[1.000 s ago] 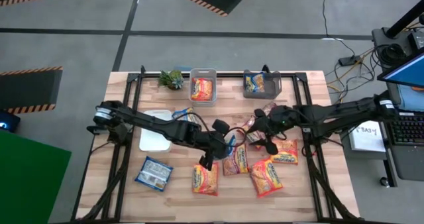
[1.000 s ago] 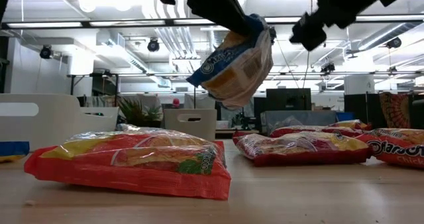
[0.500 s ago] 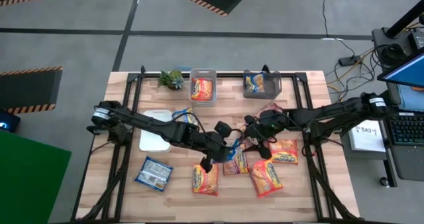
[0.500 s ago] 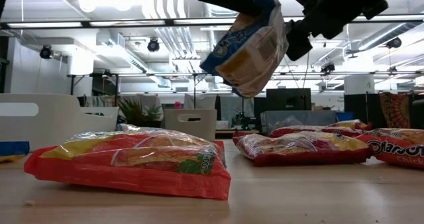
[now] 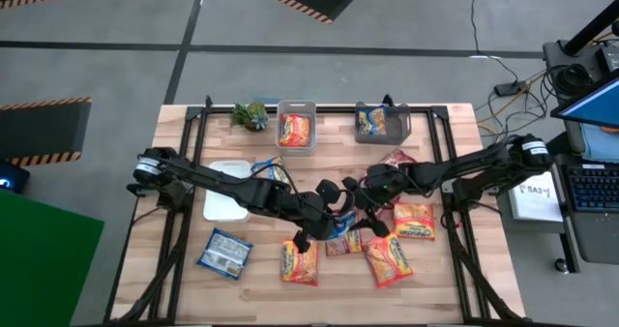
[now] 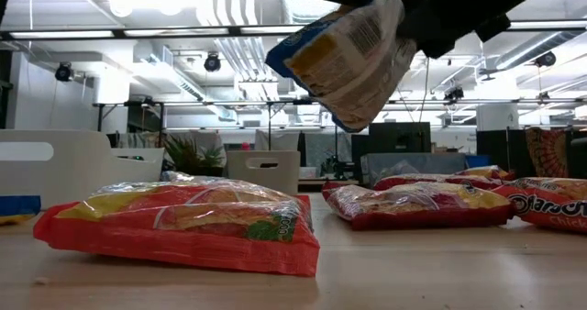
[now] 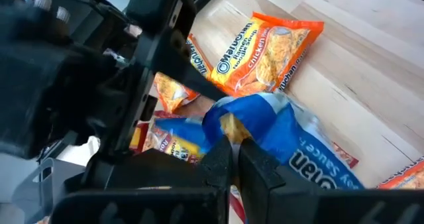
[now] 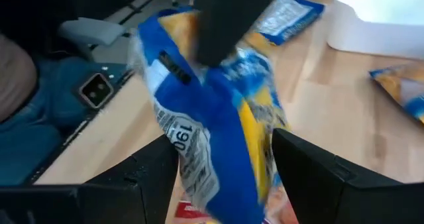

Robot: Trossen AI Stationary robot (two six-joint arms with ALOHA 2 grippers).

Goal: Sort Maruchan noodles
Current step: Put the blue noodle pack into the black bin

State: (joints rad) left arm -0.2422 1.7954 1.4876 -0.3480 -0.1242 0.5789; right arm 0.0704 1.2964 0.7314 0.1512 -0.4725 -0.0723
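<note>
A blue-and-yellow noodle packet (image 6: pixel 348 53) hangs in the air over the middle of the table, above the loose packets. My left gripper (image 5: pixel 334 214) is shut on it. My right gripper (image 5: pixel 366 203) has come in from the table's right. It is open, one finger on each side of the same blue packet (image 8: pixel 212 118), and I cannot tell whether they touch it. An orange packet (image 5: pixel 300 261), red packets (image 5: pixel 389 256) and another blue packet (image 5: pixel 225 252) lie flat on the wood. My left gripper (image 7: pixel 235 148) pinches the blue packet between its two fingers by a bunched, crinkled end (image 7: pixel 228 121). The fingers come from above. The packet is lifted clear of the table and hangs tilted below them (image 6: pixel 353 90).
Two grey bins stand at the far edge: one (image 5: pixel 296 124) holds an orange packet, the other (image 5: pixel 382 122) a blue one. A white bin (image 5: pixel 228 189) sits left of centre and a small green plant (image 5: pixel 251 114) by the far edge. More packets (image 5: pixel 416 221) lie right of centre.
My right gripper has moved toward the table's left until its open fingers flank the held blue packet. My left gripper has carried the packet a little up and toward the right gripper, and the packet has tipped somewhat as it hangs.
</note>
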